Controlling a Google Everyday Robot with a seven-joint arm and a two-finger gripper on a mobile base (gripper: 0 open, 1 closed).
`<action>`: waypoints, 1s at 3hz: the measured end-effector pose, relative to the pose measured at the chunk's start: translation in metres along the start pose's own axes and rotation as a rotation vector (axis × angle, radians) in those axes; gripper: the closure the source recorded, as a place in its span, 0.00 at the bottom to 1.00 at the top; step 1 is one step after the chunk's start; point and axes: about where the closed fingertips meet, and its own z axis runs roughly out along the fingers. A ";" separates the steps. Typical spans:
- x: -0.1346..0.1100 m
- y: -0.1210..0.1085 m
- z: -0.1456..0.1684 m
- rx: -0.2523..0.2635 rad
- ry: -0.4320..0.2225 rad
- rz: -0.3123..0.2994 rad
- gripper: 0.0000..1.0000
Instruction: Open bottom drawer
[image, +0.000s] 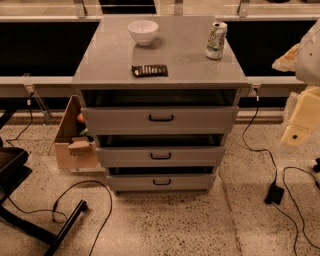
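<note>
Low in the camera view, the bottom drawer (131, 183) sits just above the speckled floor (165, 225), the lowest of three grey fronts stacked in the cabinet beneath the counter (112, 62). Its flat panel is the shallowest of the three and carries a small black bar handle (162, 182) at its centre; a dark strip shows along the panel's upper edge, below the middle drawer (125, 157). Above that comes the top drawer (115, 120), with the tallest front and the widest handle. The end effector (300, 125), a cream-coloured part of the arm, hangs at the far right edge of the view, about level with the top drawer, well apart from the cabinet and touching none of the handles; it is fully open, and nothing is seen in its hold. On the counter stand a white bowl (143, 31) near the back, a drinks can (216, 40) upright at the back right, and a dark flat packet (149, 70) lying near the front edge. To the left of the cabinet an open cardboard box (75, 150) rests on the floor. Black cables (260, 145) trail over the floor on both sides, one leading to a black adapter (274, 192) on the right, and black chair legs (62, 227) reach in from the lower left.
</note>
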 end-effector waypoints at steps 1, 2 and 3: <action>-0.001 0.001 0.002 0.010 0.003 0.001 0.00; -0.012 0.018 0.046 0.019 0.066 -0.014 0.00; -0.022 0.044 0.117 -0.029 0.144 -0.079 0.00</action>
